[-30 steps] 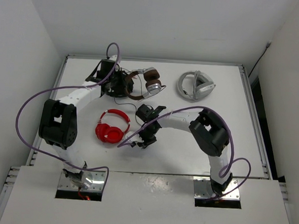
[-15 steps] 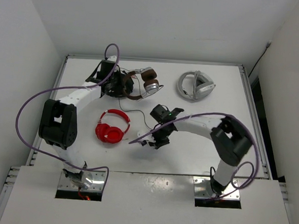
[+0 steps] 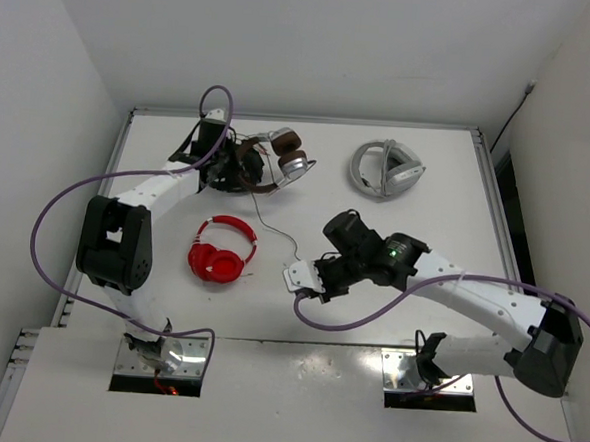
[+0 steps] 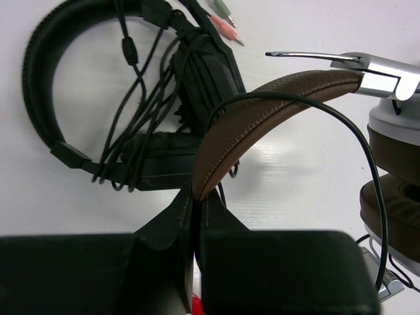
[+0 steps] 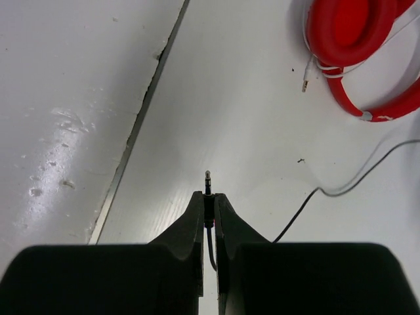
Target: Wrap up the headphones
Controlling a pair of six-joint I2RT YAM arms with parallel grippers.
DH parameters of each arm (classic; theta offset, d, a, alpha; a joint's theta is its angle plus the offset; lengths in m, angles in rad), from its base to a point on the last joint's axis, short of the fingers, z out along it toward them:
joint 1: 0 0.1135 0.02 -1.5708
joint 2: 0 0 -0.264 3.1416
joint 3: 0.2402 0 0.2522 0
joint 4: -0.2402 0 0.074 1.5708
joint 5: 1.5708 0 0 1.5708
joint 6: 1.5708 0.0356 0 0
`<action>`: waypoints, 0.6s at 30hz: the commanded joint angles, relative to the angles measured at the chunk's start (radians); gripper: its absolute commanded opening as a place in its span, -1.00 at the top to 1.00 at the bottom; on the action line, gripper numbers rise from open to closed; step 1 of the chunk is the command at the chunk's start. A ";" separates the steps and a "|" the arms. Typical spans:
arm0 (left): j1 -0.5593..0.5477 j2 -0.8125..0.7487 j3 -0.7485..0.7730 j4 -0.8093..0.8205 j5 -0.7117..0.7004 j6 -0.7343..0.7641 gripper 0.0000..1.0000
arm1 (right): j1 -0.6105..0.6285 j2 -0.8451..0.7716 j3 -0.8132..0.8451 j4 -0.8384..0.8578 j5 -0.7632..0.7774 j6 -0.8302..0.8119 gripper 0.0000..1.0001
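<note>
The top view places the headphones (image 3: 287,158) at the far left of the worktop (image 3: 435,230), ear cups just right of the left arm's wrist, with their thin black cable (image 3: 273,223) running down toward the near edge. It cannot show either grip. The left wrist view does: the left fingers (image 4: 164,226) are pressed together on the middle of the brown headband (image 4: 262,105), which arches up to a silver cup at the right. That view also shows a black headset (image 4: 131,105) (its own cords tangled across it) lying just behind the band. The right wrist view shows the right fingers (image 5: 191,220) pinching the cable's plug (image 5: 208,178), its tip poking out over bare worktop. Red headphones (image 3: 221,252) lie left of the right fingers, and white-grey headphones (image 3: 386,169) sit at the far right. Open room lies between the right arm and the white-grey pair, and the near edge seam (image 5: 138,121) runs close by the right fingers.
</note>
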 commanded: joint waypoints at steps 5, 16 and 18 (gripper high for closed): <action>0.012 -0.019 0.034 0.056 -0.104 -0.012 1.00 | -0.005 -0.081 0.004 -0.013 -0.001 0.104 1.00; 0.045 -0.039 0.014 0.067 0.127 0.145 1.00 | -0.078 -0.161 -0.078 -0.022 0.038 0.104 1.00; 0.045 -0.039 0.014 0.067 0.128 0.145 1.00 | -0.089 -0.170 -0.089 -0.022 0.038 0.104 1.00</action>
